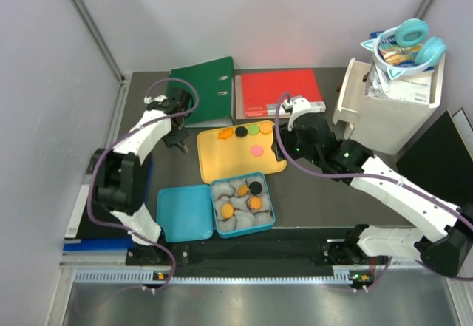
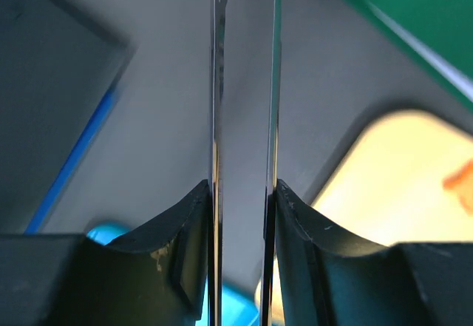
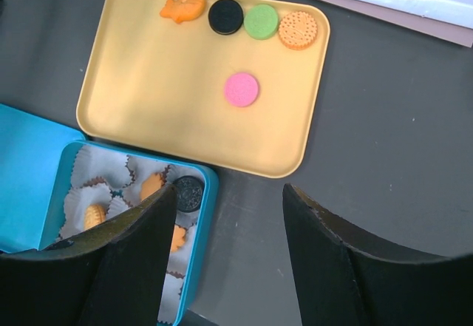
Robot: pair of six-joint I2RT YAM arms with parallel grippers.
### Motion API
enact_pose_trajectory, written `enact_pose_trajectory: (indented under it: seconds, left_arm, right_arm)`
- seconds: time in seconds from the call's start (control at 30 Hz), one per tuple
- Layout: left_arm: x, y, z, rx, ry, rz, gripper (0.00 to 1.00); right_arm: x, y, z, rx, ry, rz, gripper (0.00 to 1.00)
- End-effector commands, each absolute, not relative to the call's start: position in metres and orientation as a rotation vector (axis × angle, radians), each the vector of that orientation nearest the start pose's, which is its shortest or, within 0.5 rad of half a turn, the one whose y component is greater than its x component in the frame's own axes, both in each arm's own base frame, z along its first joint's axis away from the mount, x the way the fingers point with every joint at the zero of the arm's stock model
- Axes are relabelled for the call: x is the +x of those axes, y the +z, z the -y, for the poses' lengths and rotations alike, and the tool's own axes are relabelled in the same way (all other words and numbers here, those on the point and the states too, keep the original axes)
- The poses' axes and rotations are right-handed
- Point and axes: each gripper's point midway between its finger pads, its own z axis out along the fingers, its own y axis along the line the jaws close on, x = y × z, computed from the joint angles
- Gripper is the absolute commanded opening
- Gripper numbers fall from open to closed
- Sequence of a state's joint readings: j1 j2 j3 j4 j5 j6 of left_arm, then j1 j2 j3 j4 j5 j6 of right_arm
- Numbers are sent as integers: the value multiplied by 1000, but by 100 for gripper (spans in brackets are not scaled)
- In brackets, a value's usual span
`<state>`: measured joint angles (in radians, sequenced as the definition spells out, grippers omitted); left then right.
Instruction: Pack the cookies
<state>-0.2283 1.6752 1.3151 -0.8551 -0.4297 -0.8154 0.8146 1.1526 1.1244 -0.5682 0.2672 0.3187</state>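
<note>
Five cookies lie on the yellow tray (image 1: 236, 165): an orange fish-shaped one (image 3: 183, 7), a black one (image 3: 225, 17), a green one (image 3: 261, 21) and an orange round one (image 3: 298, 29) in a row, with a pink one (image 3: 242, 89) below. The blue box (image 1: 269, 208) holds paper cups with a black cookie (image 3: 188, 193) and several orange cookies (image 1: 254, 202). My right gripper (image 3: 229, 193) is open and empty, above the table by the tray's right edge. My left gripper (image 2: 244, 185) is by the tray's left edge, shut on two thin metal tweezer blades (image 2: 216, 82); their tips are out of view.
The box's blue lid (image 1: 185, 213) lies open to its left. A green binder (image 1: 201, 82) and a red folder (image 1: 279, 93) lie behind the tray. A white bin with headphones (image 1: 392, 89) stands at the back right.
</note>
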Motion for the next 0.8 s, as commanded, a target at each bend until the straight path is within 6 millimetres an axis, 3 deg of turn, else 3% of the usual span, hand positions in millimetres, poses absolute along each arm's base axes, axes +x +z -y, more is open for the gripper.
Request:
enact_pose_trajectory:
  seconds: [0.0,0.17,0.3,0.6,0.7,0.77]
  left_arm:
    - [406,108,32,-861,239,-2409,42]
    - [421,92,3,-936,308,-2423,48]
    - [417,91,-19,-1006,320,-2420,53]
    - [405,118,-30,-998,343,-2364,69]
    - [404,122,-32,-998,354,-2357,96]
    - [402,125,-33,-1002,362,-2354,99]
  right_arm:
    - [258,256,-220,-326,417,-2074,59]
    - [257,256,-213,-318,389,-2067,59]
    - [257,252,-208,-317,370,-2066,60]
    - [257,245,-216,-335,394,-2078,60]
    - [257,245,-217,-339,402,-2080,60]
    - [257,245,-217,-336,401,-2080,60]
